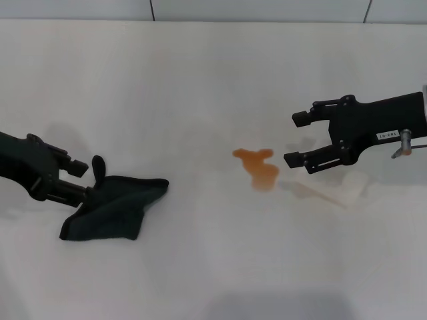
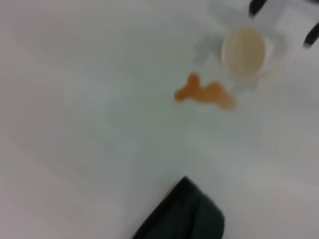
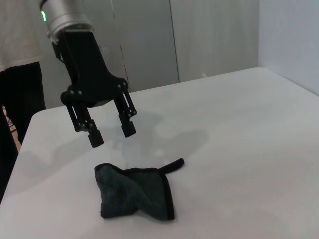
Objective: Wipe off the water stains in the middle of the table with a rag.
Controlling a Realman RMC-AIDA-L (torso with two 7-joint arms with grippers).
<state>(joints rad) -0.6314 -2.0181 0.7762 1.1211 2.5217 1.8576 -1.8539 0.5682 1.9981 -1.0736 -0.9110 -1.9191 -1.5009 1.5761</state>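
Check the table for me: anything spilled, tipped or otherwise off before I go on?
Yes. An orange-brown spill, the water stains, sits mid-table, unwiped. Beside it a whitish plastic cup appears to lie on its side below the open right pincer. The rag lies crumpled under the open left pincer.

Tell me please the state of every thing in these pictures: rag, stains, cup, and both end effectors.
rag: crumpled on the table, not gripped, apart from the stains.
water stains: orange-brown, not yet wiped.
plastic cup: lying on its side beside the stains.
left end effector: open, hovering just above the rag's edge, holding nothing.
right end effector: open, empty, above the cup, near the stains.
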